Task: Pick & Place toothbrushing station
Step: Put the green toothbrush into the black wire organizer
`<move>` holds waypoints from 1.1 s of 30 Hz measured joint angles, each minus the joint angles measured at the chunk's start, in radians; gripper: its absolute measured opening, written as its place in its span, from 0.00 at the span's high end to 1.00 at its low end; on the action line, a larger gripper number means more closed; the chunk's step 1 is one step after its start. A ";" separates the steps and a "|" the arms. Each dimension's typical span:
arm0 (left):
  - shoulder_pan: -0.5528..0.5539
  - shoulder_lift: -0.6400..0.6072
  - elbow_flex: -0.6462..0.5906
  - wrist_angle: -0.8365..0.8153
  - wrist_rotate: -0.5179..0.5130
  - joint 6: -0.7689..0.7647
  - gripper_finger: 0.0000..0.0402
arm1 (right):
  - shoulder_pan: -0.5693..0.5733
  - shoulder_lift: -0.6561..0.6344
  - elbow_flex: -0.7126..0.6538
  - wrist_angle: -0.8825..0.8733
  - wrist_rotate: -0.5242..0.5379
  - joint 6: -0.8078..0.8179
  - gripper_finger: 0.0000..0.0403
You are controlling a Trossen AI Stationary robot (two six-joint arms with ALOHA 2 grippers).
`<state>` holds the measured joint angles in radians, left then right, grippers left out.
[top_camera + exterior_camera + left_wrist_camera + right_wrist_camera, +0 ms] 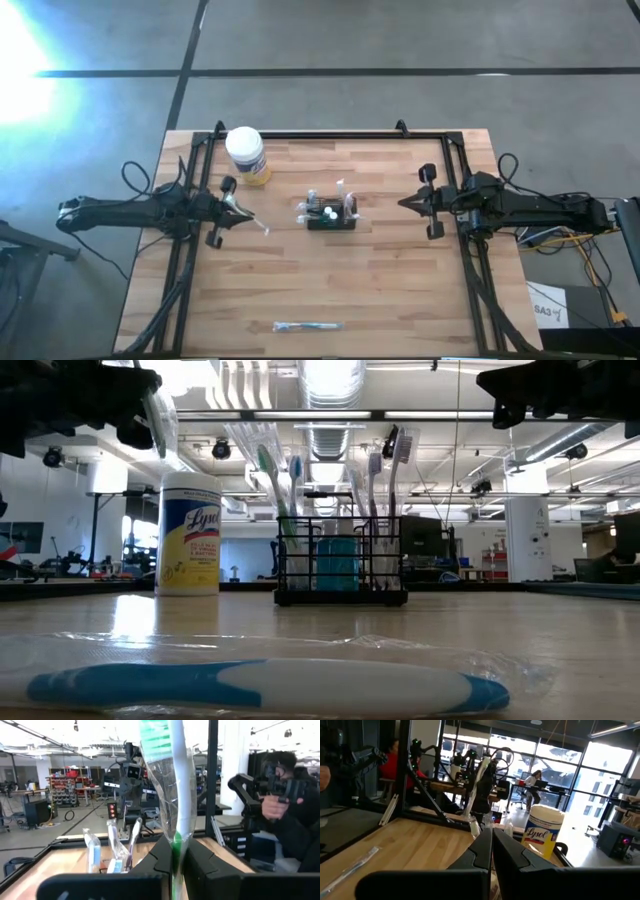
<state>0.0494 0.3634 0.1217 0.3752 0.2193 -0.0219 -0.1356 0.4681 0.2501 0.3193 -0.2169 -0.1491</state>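
The toothbrushing station, a black wire-mesh caddy [330,214] [340,565] with several wrapped toothbrushes standing in it, rests on its base mid-table. My left gripper [243,211] [176,855] hovers left of it, shut on a green-and-white toothbrush in a clear wrapper [257,224] [175,775]. My right gripper [405,203] [491,842] hangs shut, holding nothing, to the right of the caddy, pointing at it. A blue-and-white wrapped toothbrush [308,326] [260,685] lies flat by the near edge. My left gripper pinches the wrapped toothbrush's handle [176,839] between its two fingers, through the clear wrapper. The fingers reach about level from the table's left. The brush sticks out past the fingertips toward the caddy, lifted clear of the table.
A white-lidded wipes jar with a yellow label [247,155] [189,533] [542,832] stands at the far left of the table. A black frame [330,134] runs along the table's far and side edges. People sit beyond the table [285,795] [395,755].
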 joint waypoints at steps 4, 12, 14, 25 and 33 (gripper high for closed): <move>0.000 0.000 0.024 0.000 -0.002 -0.004 0.95 | 0.000 0.000 0.000 0.001 0.003 0.003 0.98; 0.000 0.016 0.065 0.001 -0.002 -0.004 0.95 | 0.000 0.000 0.000 0.005 0.010 0.000 0.98; 0.000 0.029 0.073 0.003 -0.005 0.001 0.95 | 0.000 0.000 0.000 0.005 0.010 0.000 0.98; -0.003 0.179 0.128 0.100 -0.028 -0.004 0.95 | 0.000 0.000 0.000 0.006 0.010 -0.001 0.98; -0.033 0.320 0.244 0.135 -0.076 -0.021 0.95 | -0.001 0.000 0.000 0.006 0.010 -0.007 0.98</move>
<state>0.0163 0.6830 0.3653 0.5101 0.1430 -0.0433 -0.1364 0.4683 0.2501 0.3256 -0.2070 -0.1557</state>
